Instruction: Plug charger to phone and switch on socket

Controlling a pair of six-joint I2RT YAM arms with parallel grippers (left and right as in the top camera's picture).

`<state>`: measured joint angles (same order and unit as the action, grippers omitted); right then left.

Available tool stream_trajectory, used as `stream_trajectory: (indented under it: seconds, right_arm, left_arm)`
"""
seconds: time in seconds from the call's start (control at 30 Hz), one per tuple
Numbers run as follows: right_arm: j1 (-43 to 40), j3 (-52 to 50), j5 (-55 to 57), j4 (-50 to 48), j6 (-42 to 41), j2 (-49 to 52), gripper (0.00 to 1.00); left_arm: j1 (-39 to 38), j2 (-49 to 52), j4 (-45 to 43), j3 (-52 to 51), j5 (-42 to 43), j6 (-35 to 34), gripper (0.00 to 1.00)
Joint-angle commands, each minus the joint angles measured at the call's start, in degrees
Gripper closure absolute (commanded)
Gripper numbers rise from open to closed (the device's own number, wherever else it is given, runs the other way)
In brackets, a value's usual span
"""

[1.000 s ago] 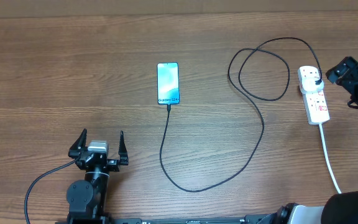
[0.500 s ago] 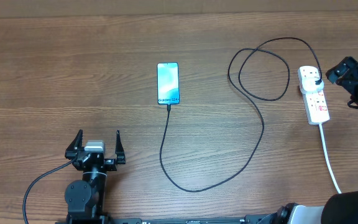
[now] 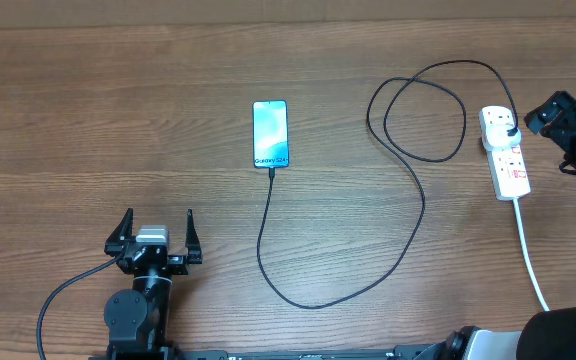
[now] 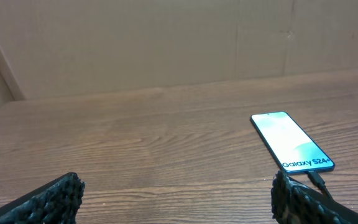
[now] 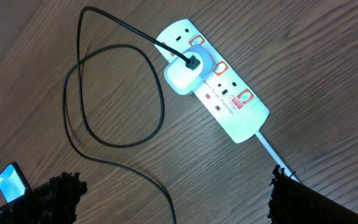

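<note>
The left arm sits low at the near edge of the surface (image 3: 88,120). Its left claw (image 3: 158,220) is spread wide and holds nothing. Seen from above, the phone (image 3: 271,133) lies flat at 2 o'clock from it, well apart. The right arm reaches in from the right edge. Its right claw (image 5: 176,193) is spread wide too, and the socket (image 3: 506,160) is near, at its 9 o'clock. There is one phone, one socket and one charger (image 3: 423,205), which joins the two

- phone (image 3: 271,133): slim, cyan screen lit, lying flat and face up.
- charger (image 3: 423,205): thin black cable, tip at the phone's bottom edge, looping rightward.
- socket (image 3: 505,152): white oblong strip, well right of the phone, charger plugged in.
</note>
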<state>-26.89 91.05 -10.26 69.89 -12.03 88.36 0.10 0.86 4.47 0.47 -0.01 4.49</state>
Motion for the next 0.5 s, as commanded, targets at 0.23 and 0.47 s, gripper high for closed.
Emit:
stream_trajectory:
  seconds: [0.23, 0.47]
  right_arm:
    - [0.15, -0.24, 0.15, -0.22, -0.2, -0.37, 0.0]
    - [0.15, -0.24, 0.15, -0.22, -0.2, -0.37, 0.0]
  left_arm:
    - [0.11, -0.68, -0.02, -0.2, 0.66, 0.22, 0.0]
    - [0.11, -0.7, -0.02, -0.2, 0.63, 0.24, 0.01]
